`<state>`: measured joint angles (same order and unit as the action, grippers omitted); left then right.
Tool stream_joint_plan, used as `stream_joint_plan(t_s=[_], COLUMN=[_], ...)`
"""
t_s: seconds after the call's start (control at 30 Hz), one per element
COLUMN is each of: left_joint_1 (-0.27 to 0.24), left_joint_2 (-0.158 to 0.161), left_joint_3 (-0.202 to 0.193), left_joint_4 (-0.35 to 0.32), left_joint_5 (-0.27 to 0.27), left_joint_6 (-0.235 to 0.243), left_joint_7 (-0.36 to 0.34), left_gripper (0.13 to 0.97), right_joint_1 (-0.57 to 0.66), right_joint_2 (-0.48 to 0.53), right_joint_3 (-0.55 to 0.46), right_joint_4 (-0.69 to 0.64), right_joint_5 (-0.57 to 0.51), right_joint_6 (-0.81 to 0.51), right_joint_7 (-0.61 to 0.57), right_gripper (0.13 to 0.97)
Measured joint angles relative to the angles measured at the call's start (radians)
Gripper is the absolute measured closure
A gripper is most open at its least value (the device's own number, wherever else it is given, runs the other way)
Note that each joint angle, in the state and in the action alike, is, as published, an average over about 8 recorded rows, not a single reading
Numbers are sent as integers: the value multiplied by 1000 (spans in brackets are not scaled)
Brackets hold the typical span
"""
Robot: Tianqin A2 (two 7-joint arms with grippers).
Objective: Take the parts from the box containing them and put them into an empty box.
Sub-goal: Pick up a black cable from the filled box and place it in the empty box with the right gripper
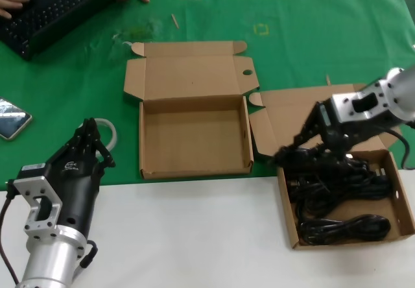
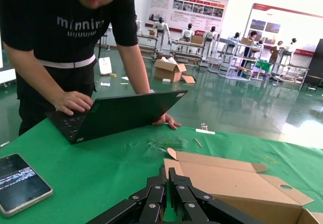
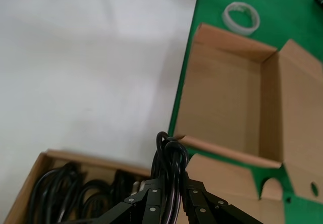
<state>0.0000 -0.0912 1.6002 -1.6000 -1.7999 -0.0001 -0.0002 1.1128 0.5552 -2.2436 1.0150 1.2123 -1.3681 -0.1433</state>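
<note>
Right gripper (image 3: pixel 170 196) clamped on 1 cord (image 3: pixel 170 159) above full box (image 1: pixel 395 171) at table's front right, left gripper (image 2: pixel 168 183) closed, idle front left, empty box (image 1: pixel 194 166) mid-table

A green cloth (image 1: pixel 292 48) covered the far part of the bench, its near strip bare white (image 1: pixel 194 236). Beyond lay a large hall with a glossy green floor (image 2: pixel 237 103), white walls hung with posters (image 2: pixel 187 9), shelving racks (image 2: pixel 242 57), and cardboard cartons (image 2: pixel 169 70) on the floor.
</note>
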Motion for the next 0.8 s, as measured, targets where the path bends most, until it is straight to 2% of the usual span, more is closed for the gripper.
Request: stream_joint_plan(t_s=[0.57,0.8], left_joint_1=[0,0], left_joint_2=[0,0], left_joint_3=[0,0], left_joint_4=[0,0], left_joint_5=[0,0], left_joint_6=[0,0], left_joint_7=[0,0], left_gripper=[941,941], right_joint_1=[-23,-28], right_joint_2=[-146,-231], right_joint_3=[-11,-32], right_joint_4=[71,41], right_joint_5=[-24,-47], right_joint_6=[152,227], right_joint_7=[58,55], right_gripper=[905,905])
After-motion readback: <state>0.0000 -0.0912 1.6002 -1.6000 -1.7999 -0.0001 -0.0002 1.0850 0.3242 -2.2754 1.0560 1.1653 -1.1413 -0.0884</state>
